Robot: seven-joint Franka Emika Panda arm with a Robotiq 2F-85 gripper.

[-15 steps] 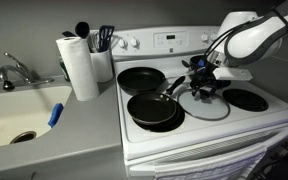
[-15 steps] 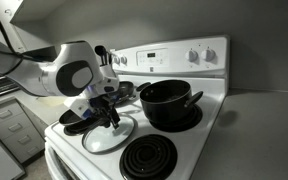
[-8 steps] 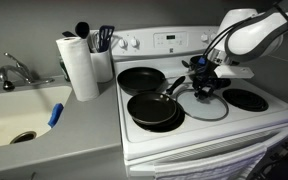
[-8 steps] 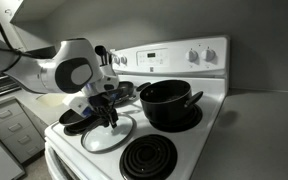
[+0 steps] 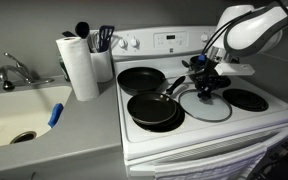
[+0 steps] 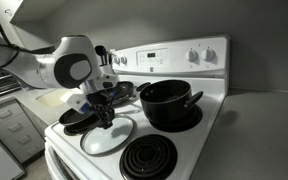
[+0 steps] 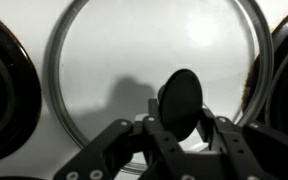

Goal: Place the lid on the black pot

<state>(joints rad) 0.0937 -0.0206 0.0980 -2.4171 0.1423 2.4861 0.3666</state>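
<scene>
Wrist view: the gripper [image 7: 184, 122] straddles the dark knob [image 7: 182, 95] (the only handhold) of the round clear glass lid [image 7: 114, 60] near the stove's front edge; it pinches the knob.

The flat enamel stove top [image 5: 214, 128] and the rounded robot arm [image 5: 246, 32] are showing white. The round clear glass lid [image 7: 134, 60] is gleaming silver at its metal rim, its small centre knob [image 7: 182, 98] looking dark. The deep straight-sided saucepan [image 6: 167, 108] and the fingered metal gripper [image 6: 102, 112] are showing black. The upright paper towel roll [image 5: 80, 66] is showing white.
</scene>
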